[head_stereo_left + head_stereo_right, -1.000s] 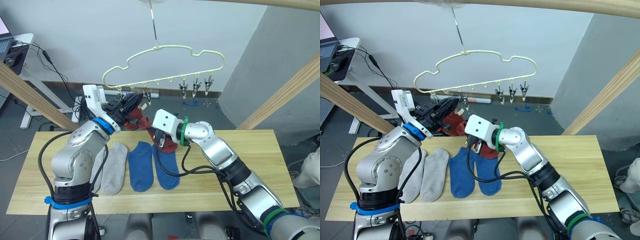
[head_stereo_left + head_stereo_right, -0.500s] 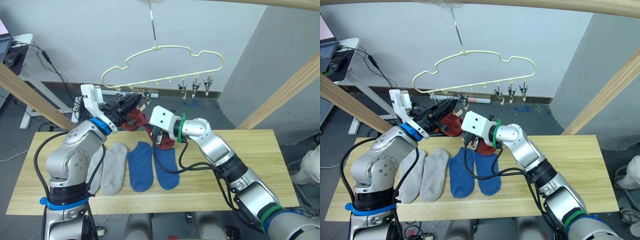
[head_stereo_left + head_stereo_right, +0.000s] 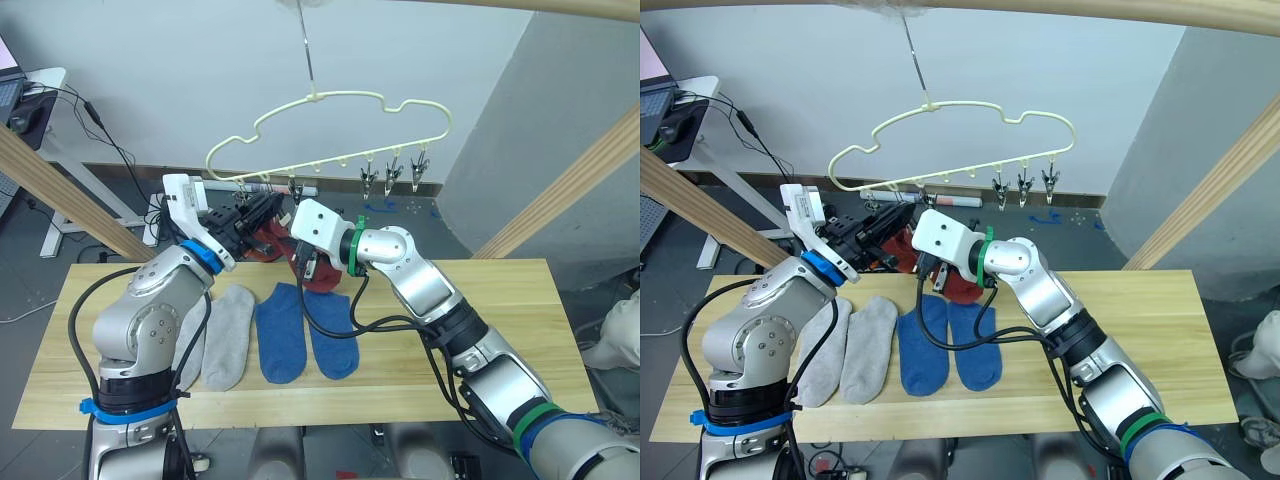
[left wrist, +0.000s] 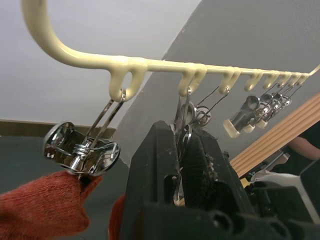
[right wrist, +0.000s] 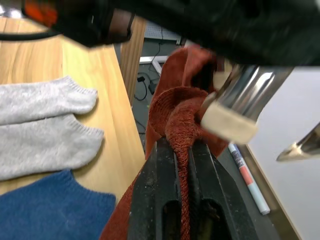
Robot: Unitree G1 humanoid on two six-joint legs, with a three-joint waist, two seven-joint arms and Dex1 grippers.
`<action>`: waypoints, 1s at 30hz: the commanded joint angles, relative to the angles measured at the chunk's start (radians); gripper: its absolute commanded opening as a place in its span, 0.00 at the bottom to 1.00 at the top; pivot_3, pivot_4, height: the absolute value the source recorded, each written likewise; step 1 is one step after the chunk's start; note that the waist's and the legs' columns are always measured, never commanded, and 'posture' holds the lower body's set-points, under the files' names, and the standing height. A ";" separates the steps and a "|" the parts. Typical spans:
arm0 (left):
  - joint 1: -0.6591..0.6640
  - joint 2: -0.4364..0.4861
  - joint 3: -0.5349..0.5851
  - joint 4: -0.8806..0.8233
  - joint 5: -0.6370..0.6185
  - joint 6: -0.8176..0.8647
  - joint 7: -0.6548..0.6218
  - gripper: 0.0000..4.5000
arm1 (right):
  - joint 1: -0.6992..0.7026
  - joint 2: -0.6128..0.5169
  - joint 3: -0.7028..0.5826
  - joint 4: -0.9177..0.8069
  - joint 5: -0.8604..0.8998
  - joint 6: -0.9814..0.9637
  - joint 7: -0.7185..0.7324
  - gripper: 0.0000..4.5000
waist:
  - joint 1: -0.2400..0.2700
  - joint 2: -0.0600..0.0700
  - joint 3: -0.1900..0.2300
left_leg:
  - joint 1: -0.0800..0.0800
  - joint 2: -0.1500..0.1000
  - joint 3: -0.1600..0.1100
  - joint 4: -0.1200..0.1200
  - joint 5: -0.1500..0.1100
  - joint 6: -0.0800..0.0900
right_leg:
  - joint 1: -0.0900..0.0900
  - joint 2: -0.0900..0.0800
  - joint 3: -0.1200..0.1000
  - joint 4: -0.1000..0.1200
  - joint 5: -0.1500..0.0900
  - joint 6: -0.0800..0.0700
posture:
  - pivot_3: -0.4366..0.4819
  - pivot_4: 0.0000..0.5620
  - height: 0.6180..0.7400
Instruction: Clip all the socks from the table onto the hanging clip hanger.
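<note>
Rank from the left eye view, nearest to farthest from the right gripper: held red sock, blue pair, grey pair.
1. Red sock: pinched in the right gripper, raised toward the clip hanger.
2. Blue socks: flat on the table, just below the gripper.
3. Grey socks: farther toward the robot's left, under its left arm.

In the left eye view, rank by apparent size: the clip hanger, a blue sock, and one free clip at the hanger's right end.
1. Clip hanger, spanning by far the most.
2. Blue sock on the table.
3. Free clip, smallest.
The hanger hangs farther back, so it isn't flattered by nearness.
</note>
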 commanded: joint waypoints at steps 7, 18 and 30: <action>0.017 0.005 -0.004 -0.038 -0.005 0.005 -0.002 0.24 | -0.028 0.018 -0.033 -0.028 0.009 -0.026 -0.020 0.00 | 0.000 0.000 0.000 | 0.000 0.000 0.000 0.000 0.000 0.000 | 0.000 0.000 0.000 0.000 0.000 0.000 | 0.47 0.53 0.96; 0.049 0.020 0.004 -0.073 0.034 -0.029 0.007 0.58 | -0.001 0.051 -0.071 -0.039 0.059 0.021 -0.018 0.17 | -0.003 0.000 0.000 | 0.000 0.000 0.000 0.000 0.000 0.000 | 0.000 -0.001 0.000 0.001 0.000 0.000 | 0.48 0.53 0.96; 0.153 0.003 -0.075 -0.078 0.336 -0.330 0.050 0.58 | 0.096 -0.088 -0.050 -0.202 0.051 0.050 0.056 0.52 | 0.004 0.000 0.000 | 0.000 0.000 0.000 0.000 -0.001 0.001 | 0.000 -0.001 0.000 0.000 0.000 0.000 | 0.48 0.54 0.96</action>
